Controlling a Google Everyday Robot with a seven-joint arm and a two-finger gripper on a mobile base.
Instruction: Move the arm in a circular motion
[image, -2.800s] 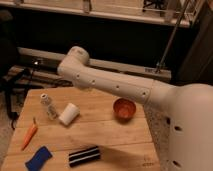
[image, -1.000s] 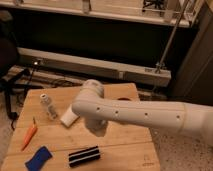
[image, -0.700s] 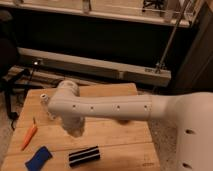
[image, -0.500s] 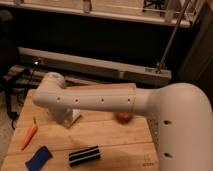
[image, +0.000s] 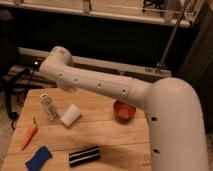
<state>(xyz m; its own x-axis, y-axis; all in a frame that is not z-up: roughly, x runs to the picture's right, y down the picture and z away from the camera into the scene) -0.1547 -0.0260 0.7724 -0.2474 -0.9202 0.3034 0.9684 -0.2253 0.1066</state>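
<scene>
The arm (image: 102, 87) is a thick white link with small dark holes. It reaches from the big shoulder housing (image: 175, 125) at the right up to a rounded elbow joint (image: 60, 55) at the upper left. The elbow hangs above the back left edge of the wooden table (image: 107, 135). My gripper points down from under the arm near its end, and it is shut. No object shows in it.
On the table stand a small white bottle (image: 48, 106), a white cup on its side (image: 71, 115) and an orange bowl (image: 124, 110), partly behind the arm. Nearer the front lie a carrot (image: 30, 135), a blue sponge (image: 38, 158) and a black striped bar (image: 84, 155). A dark shelf runs behind.
The elbow dipped low over the left part of the table, then rose to the upper left, uncovering the bottle and cup. The table items have not moved.
</scene>
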